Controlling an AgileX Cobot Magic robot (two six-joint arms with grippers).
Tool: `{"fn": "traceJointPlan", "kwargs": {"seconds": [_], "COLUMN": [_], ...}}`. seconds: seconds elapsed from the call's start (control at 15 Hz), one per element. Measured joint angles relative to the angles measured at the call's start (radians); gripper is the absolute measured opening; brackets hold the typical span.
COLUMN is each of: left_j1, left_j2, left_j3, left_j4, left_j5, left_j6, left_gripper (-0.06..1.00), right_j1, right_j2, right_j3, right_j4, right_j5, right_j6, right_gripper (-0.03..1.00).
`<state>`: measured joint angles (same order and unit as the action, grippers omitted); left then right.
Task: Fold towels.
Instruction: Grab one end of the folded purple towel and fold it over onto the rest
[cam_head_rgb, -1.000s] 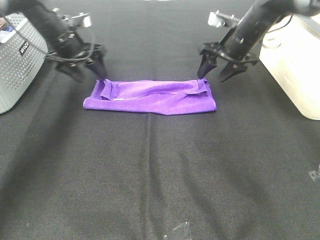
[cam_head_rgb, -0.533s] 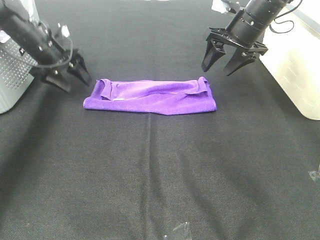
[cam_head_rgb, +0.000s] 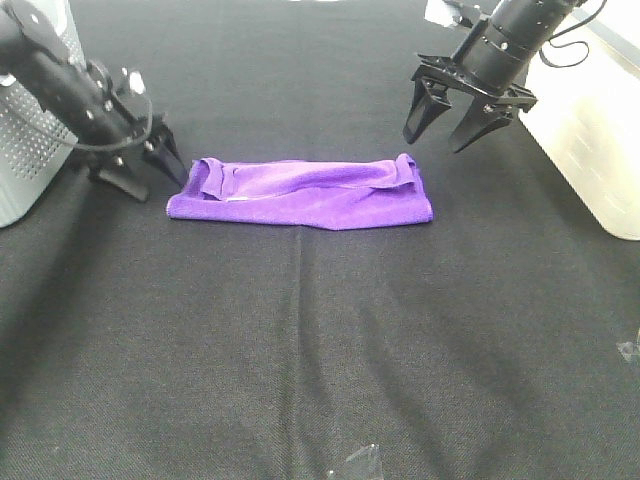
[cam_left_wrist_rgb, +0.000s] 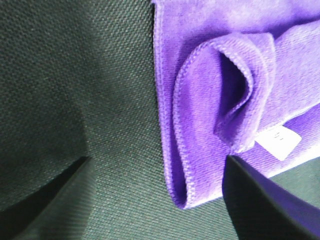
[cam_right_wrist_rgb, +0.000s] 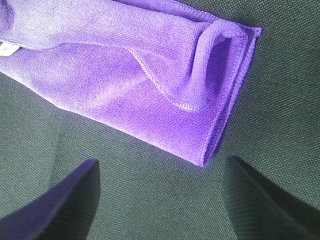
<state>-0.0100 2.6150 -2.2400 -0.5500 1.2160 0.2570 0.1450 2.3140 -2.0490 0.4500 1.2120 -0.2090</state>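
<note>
A bright purple towel (cam_head_rgb: 300, 194) lies folded into a long band on the black cloth table (cam_head_rgb: 300, 350), its far edge rumpled at both ends. My left gripper (cam_head_rgb: 150, 175) hangs open just beside the towel's left end, holding nothing. The left wrist view shows that end of the towel (cam_left_wrist_rgb: 220, 95) with its white tag (cam_left_wrist_rgb: 278, 141), and open fingers (cam_left_wrist_rgb: 260, 200) low above the cloth. My right gripper (cam_head_rgb: 446, 125) stands open, raised above and behind the towel's right end. In the right wrist view the towel's right end (cam_right_wrist_rgb: 150, 85) lies beyond the open fingertips (cam_right_wrist_rgb: 65, 200).
A grey perforated basket (cam_head_rgb: 30, 130) stands at the far left behind the left arm. A cream-white box (cam_head_rgb: 590, 130) sits at the right edge. A small clear scrap (cam_head_rgb: 358, 462) lies near the table's front edge.
Both grippers let go of the towel's far corners and pulled away. The left gripper swung out to the left, then came back low beside the towel's left end. The right gripper rose and holds still.
</note>
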Motion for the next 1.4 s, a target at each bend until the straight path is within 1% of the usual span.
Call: {"fn": "traceJointPlan", "kwargs": {"seconds": [0.2,0.4,0.53,0.67,0.93,1.0,1.13,1.27,1.4], "left_j1": [0.003,0.003,0.003,0.0,-0.061,-0.093,-0.125,-0.139,-0.142], "left_j2": [0.013,0.018,0.024,0.028,0.051,0.07,0.093,0.102,0.103], "left_j3": [-0.011,-0.014,-0.016,-0.019,-0.038,-0.064,-0.104,-0.115,-0.115], "left_j4": [-0.016,-0.019,-0.04,-0.041,-0.054,-0.068,-0.077,-0.084,-0.087], "left_j5": [0.003,0.005,0.005,0.005,0.002,0.003,0.004,0.001,-0.003], "left_j6": [0.011,-0.017,-0.016,-0.007,0.0,-0.005,-0.025,-0.03,-0.031], "left_gripper": [0.67,0.67,0.67,0.67,0.66,0.66,0.66,0.64,0.59], "right_j1": [0.0,0.0,0.0,0.0,0.0,0.0,0.0,0.0,0.0], "right_j2": [0.0,0.0,0.0,0.0,0.0,0.0,0.0,0.0,0.0], "right_j3": [0.0,0.0,0.0,0.0,0.0,0.0,0.0,0.0,0.0], "right_j4": [0.0,0.0,0.0,0.0,0.0,0.0,0.0,0.0,0.0], "right_j5": [0.001,0.001,0.001,0.001,0.001,0.001,0.001,0.001,0.001], "right_j6": [0.001,0.018,0.019,0.019,0.02,0.02,0.02,0.02,0.02], "right_gripper": [0.68,0.68,0.68,0.68,0.68,0.68,0.68,0.68,0.68]}}
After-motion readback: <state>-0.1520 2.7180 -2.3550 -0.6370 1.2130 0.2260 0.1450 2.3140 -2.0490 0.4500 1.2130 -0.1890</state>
